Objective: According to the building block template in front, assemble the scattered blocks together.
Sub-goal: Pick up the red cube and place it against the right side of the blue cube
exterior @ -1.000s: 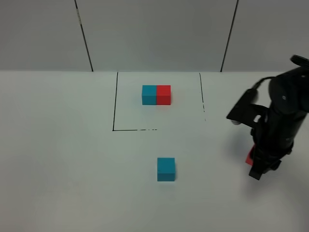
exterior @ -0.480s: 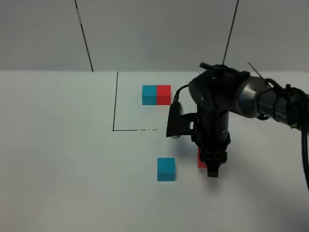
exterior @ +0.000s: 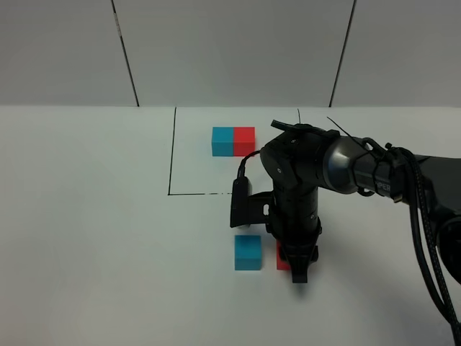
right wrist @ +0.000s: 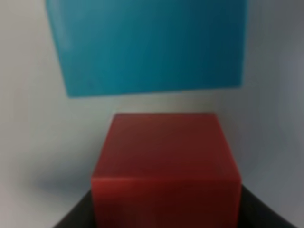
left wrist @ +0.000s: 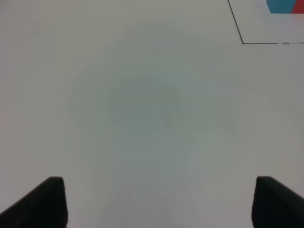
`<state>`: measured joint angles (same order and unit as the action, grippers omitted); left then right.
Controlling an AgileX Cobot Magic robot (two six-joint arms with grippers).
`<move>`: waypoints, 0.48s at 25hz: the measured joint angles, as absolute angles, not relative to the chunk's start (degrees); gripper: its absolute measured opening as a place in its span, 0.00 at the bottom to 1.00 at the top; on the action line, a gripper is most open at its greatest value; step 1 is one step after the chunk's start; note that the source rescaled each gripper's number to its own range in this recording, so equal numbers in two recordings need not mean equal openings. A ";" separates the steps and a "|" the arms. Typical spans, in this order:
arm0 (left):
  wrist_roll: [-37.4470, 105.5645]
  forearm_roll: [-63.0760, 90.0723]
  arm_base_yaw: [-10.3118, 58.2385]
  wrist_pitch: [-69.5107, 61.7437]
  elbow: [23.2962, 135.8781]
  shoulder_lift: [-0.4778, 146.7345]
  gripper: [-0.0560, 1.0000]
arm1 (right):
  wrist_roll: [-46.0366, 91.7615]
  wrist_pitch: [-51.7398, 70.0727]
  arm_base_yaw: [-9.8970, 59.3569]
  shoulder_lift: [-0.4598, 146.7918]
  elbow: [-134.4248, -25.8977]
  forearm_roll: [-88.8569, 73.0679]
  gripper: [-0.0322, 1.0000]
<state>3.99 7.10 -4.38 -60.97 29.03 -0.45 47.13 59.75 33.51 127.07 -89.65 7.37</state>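
We have swung the red cube (right wrist: 164,161), pinched in our right gripper (exterior: 294,265), in from the right | it is now just beside the cyan cube (exterior: 248,252), not touching | left gripper (left wrist: 154,204) spread, idle

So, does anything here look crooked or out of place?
Nothing is damaged. Only the loose cyan cube sits slightly turned against the red cube in the right gripper, with a gap between them.
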 joint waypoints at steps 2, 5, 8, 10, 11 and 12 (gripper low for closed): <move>3.99 7.10 -4.38 -60.97 29.03 -0.45 0.80 | 47.44 59.27 33.51 127.22 -89.65 6.97 0.04; 3.99 7.10 -4.38 -60.97 29.03 -0.45 0.80 | 47.73 58.40 33.51 127.22 -89.65 5.64 0.04; 3.99 7.10 -4.38 -60.97 29.03 -0.45 0.80 | 48.19 57.89 33.51 127.22 -89.65 4.57 0.04; 3.99 7.10 -4.38 -60.97 29.03 -0.45 0.80 | 48.44 57.83 33.51 127.22 -89.72 4.26 0.04; 3.99 7.10 -4.38 -60.97 29.03 -0.45 0.80 | 48.59 57.77 33.51 127.22 -89.72 4.14 0.04; 3.99 7.10 -4.38 -60.97 29.03 -0.45 0.80 | 48.60 57.73 33.51 127.22 -89.73 3.99 0.04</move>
<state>3.99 7.10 -4.38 -60.97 29.03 -0.45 48.60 57.73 33.51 127.22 -89.73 3.99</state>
